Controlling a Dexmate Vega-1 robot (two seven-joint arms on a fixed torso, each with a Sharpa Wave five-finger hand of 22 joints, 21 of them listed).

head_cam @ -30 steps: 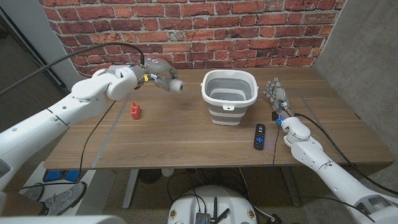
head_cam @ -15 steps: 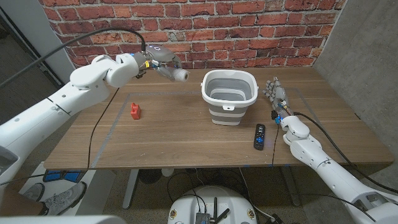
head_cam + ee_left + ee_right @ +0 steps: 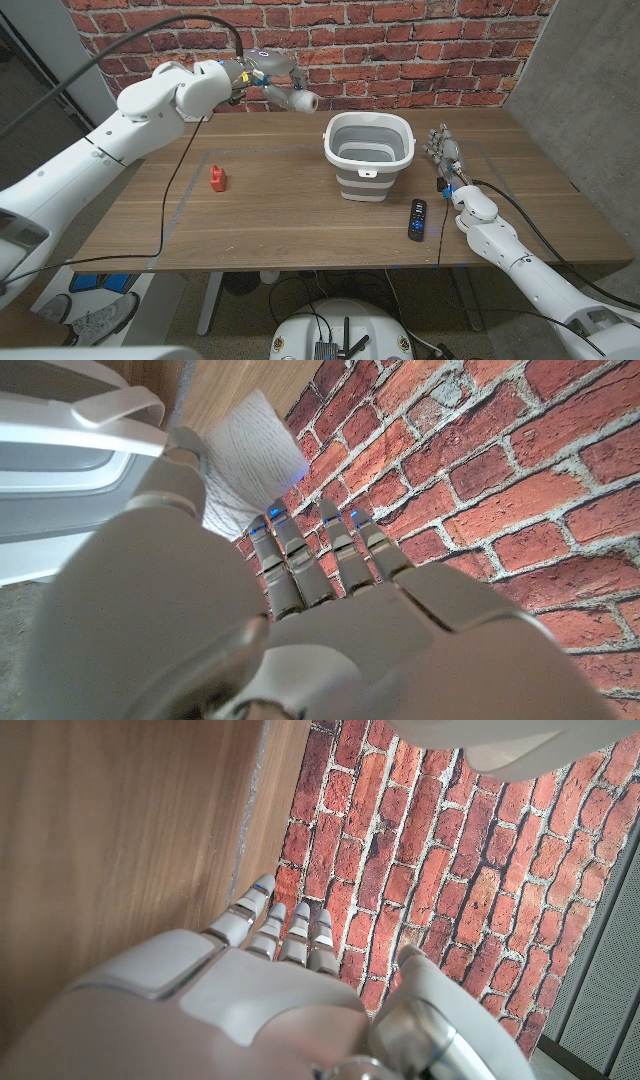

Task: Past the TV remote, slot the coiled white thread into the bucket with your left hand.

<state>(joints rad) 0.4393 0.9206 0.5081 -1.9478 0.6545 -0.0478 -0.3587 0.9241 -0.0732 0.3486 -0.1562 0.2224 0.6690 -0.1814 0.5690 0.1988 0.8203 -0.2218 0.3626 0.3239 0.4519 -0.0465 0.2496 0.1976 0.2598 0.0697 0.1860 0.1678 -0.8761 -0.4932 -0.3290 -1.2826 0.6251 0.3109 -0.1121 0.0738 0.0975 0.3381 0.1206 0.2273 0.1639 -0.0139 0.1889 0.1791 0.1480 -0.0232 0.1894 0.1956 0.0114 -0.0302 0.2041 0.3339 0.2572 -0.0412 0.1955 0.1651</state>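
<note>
Left hand [image 3: 262, 74] is raised in front of the brick wall [image 3: 400, 50], gripping the coiled white thread [image 3: 304, 101] between thumb and fingers; the spool pokes out toward the bucket [image 3: 368, 152]. Bucket sits at roughly 4 o'clock from the spool, mouth open, upright, near table centre. TV remote [image 3: 416, 219] lies at 5 o'clock from the bucket, just beside it.

Right hand [image 3: 444, 152] waits at the bucket's 3 o'clock, fingers loosely apart, holding nothing.

Step in hand: carry. Best handled by bringing the spool squarely over the mouth, clearing the near rim and handle, then lowering before release so it doesn't bounce off the rim.
</note>
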